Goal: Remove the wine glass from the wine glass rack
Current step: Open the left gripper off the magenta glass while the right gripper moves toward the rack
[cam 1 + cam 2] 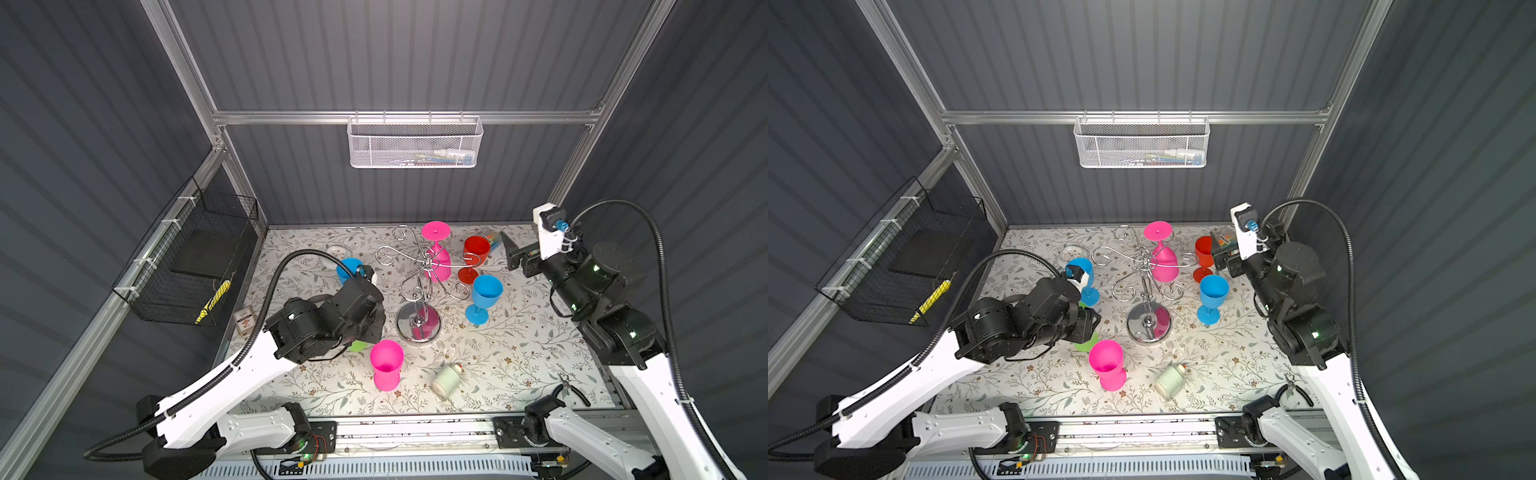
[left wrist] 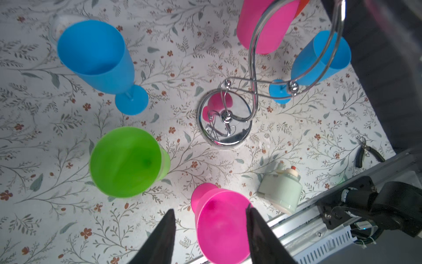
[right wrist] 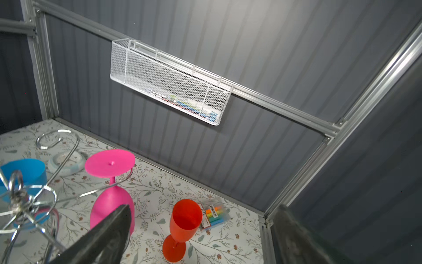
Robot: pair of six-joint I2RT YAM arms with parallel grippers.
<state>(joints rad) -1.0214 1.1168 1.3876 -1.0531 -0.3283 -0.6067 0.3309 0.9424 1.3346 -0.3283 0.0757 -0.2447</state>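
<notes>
Black fingers (image 2: 164, 237) of the left tool (image 2: 210, 208) are sitting closest. They are standing apart with nothing gripped between them. They are hanging over a standing pink glass (image 2: 220, 226) on the near side of the rack (image 1: 415, 332), and I think that glass is already done.

One hanging pink glass (image 1: 441, 266) is waiting on the far side of the rack. It is hanging upside down, with its round foot resting on a curly wire arm and its cup pointing down at the surface (image 1: 519, 353). It is looking smooth, bright and not see-through, like plastic. Its thin stem is passing down through the gap in the wire.

The right tool (image 3: 203, 206) is floating near the rack's far side, off toward the right arm. Its fingers are spread wide and are holding nothing. So I think the step now is reaching for the one glass hanging on the rack.

Next, the right tool is going to need to close softly on the cup or stem. Then it needs to lift the foot a little and slide it out through the open end of the wire. An orange glass (image 3: 186, 217) is standing between that tool and the rack, so bumping it is something to watch for.
</notes>
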